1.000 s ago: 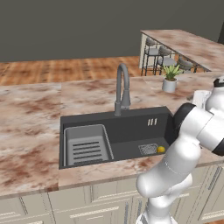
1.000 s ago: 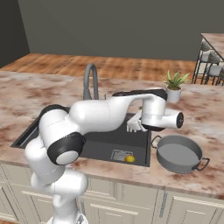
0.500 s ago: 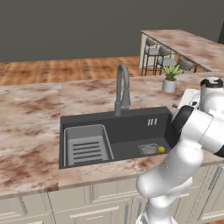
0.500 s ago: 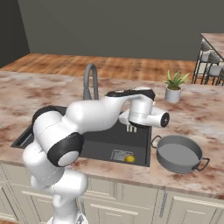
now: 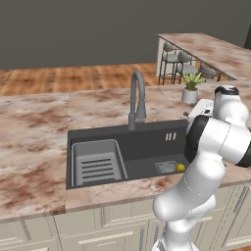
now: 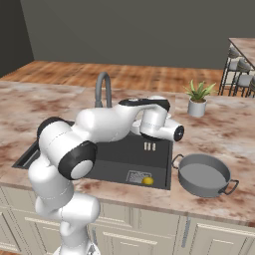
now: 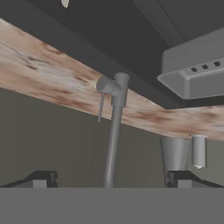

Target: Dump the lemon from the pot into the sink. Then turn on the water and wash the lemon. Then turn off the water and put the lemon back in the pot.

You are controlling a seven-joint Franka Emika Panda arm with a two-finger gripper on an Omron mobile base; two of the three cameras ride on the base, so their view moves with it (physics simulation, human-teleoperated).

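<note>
The tool (image 7: 112, 179) has its two dark tips spread wide apart, holding nothing, facing the tall grey arched faucet (image 7: 113, 131). The small bright yellow lemon (image 6: 148, 181) lies in the large dark grey rectangular sink (image 6: 117, 162), beside the square drain grate (image 5: 166, 167). The shallow round dark grey metal pot (image 6: 203, 174) sits on the marbled brown table (image 6: 219, 134), right of the sink.
</note>
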